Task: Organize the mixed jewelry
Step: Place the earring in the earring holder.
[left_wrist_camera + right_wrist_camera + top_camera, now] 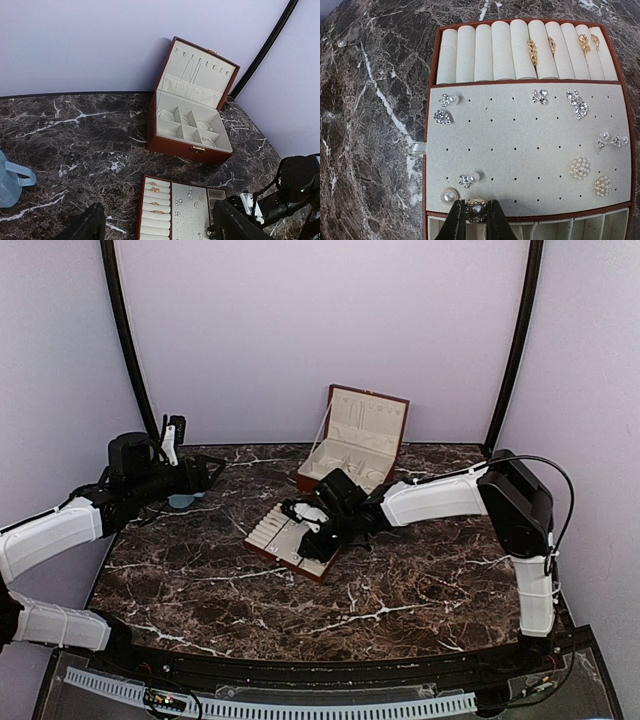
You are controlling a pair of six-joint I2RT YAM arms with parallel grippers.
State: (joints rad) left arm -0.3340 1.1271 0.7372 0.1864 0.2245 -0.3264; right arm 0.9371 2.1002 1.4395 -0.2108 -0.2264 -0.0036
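Stretching over tray [520, 145], right claw [476, 208] apparently pinching stud [477, 212]

Left fingers [86, 226] spread wide, right arm [430, 498] outstretched, right fingers [456, 225] nearly closed

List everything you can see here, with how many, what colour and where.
Table: one, dark marble, under everything.
Box: one, red-brown, cream inside, open at the back.
Tray: one, red-brown, cream-lined, in front of the box.
Rings: four, gold, in the tray's roll slots.
Studs: about ten, crystal and pearl, on the tray's perforated pad.
Pearl studs: two, gold-rimmed, at the pad's near edge.
Cup: one, pale blue, table's left side.
Arms: two, white and black, reaching in from left and right.
Left end effector: one, black, open, near the cup.
Right end effector: one, black, shut on one pearl stud.
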